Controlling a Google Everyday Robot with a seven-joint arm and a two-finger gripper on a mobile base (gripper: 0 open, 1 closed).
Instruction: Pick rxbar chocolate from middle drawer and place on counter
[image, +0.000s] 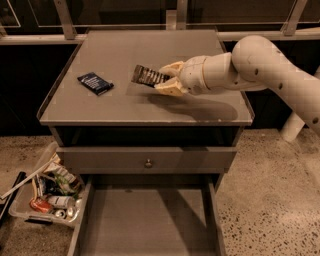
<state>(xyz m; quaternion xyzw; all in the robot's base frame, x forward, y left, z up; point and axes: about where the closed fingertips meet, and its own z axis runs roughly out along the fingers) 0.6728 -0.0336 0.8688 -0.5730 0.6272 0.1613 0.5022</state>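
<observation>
The rxbar chocolate, a black wrapper with pale lines, is held tilted a little above the counter, near its middle. My gripper reaches in from the right over the counter and is shut on the bar's right end, one finger above and one below. The middle drawer is pulled out at the bottom of the view; its grey floor shows nothing on it.
A dark blue flat packet lies on the counter's left side. A shut drawer front with a round knob sits above the open drawer. A clear bin of clutter stands on the floor at the left. A railing runs behind.
</observation>
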